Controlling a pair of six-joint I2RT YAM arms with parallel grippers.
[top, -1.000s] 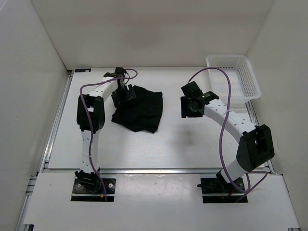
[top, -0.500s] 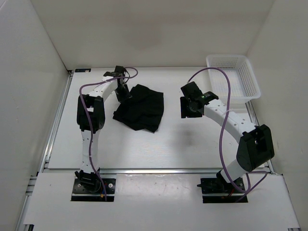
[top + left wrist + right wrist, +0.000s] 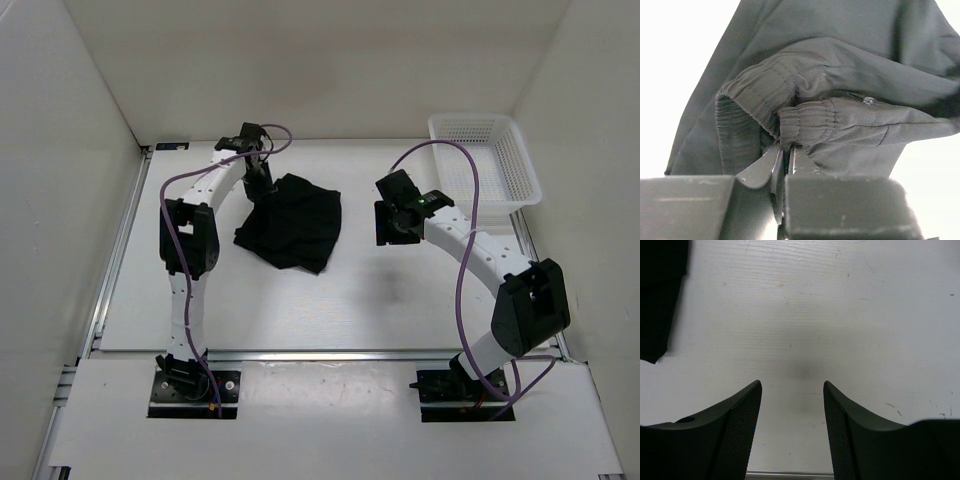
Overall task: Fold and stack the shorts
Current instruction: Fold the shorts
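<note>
Top external view gives you the white table (image 3: pixel 330 300) first. The shorts (image 3: pixel 297 228) lie crumpled on its left half, in front of the left arm and well apart from the white mesh basket (image 3: pixel 487 160) in the far right corner. Your left gripper (image 3: pixel 786 150) sits at the far-left edge of the cloth. From its wrist camera you see the jaws pressed together on a gathered elastic band of the shorts, with fabric bunched above them. Your right gripper (image 3: pixel 792 384) hovers over bare table to the right of the shorts, jaws apart, nothing between them.
</note>
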